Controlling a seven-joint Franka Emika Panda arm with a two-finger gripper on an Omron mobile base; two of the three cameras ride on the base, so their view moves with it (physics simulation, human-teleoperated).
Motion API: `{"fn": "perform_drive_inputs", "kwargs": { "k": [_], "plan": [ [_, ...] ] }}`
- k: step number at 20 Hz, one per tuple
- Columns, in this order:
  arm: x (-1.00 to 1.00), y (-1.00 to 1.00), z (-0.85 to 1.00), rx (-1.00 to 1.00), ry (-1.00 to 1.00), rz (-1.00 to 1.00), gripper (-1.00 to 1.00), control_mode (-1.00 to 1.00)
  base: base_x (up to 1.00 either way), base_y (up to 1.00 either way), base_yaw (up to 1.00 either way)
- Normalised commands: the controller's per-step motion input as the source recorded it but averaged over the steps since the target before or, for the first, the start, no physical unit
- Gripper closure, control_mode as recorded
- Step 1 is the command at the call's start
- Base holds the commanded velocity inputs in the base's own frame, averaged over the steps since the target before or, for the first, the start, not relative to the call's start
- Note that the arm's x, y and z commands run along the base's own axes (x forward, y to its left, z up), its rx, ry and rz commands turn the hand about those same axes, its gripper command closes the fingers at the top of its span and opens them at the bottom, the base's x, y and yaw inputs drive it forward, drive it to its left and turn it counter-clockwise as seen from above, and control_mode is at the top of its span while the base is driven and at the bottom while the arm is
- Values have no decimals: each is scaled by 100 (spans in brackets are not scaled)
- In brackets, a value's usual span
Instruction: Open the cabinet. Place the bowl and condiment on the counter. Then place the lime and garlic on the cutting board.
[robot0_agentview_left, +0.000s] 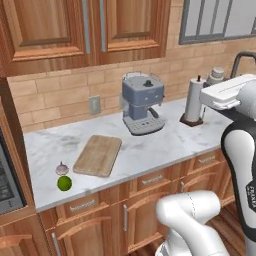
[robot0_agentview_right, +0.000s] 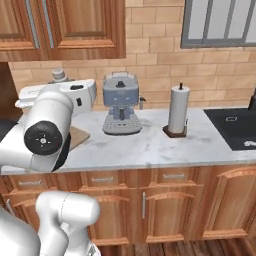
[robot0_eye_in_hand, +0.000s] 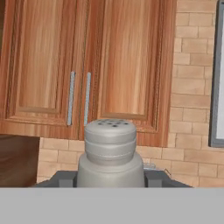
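1. The gripper (robot0_eye_in_hand: 111, 178) is clamped on the condiment (robot0_eye_in_hand: 110, 153). In the hand view the 2 dark finger tips flank the shaker's base, and its perforated cap stands upright between them. Upright carriage presumably keeps the contents in.

2. In the left base view the condiment (robot0_agentview_left: 216, 75) rides above the white arm at the far right, well above the counter (robot0_agentview_left: 150, 150). In the right base view it (robot0_agentview_right: 59, 75) sits above the arm at the left. It is held in the air, not yet set down.

3. The cabinet (robot0_eye_in_hand: 94, 65) faces the hand camera. Both doors appear closed, the 2 grey bar handles side by side at the centre seam.

4. The cutting board (robot0_agentview_left: 98, 155) lies flat on the counter, left of the coffee machine (robot0_agentview_left: 142, 102). It is bare, so its surface is free to receive items.

5. The garlic (robot0_agentview_left: 62, 168) and the lime (robot0_agentview_left: 64, 183) rest on the counter just left of the board, close together, the lime nearer the front edge. Neither is on the board yet.

6. The paper-towel roll (robot0_agentview_left: 193, 102) stands right of the coffee machine, a likely obstacle when lowering the shaker.

7. No bowl can be identified.
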Motion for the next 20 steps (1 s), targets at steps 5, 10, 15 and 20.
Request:
{"fn": "perform_drive_inputs", "kwargs": {
  "k": [5,10,15,20],
  "plan": [
    [0,0,0,0,0,0,100,100,48,-22,26],
    [0,0,0,0,0,0,100,100,58,-22,29],
    [0,0,0,0,0,0,100,100,39,-27,27],
    [7,-13,-21,5,-3,13,100,-100,9,-12,10]
  ]
}}
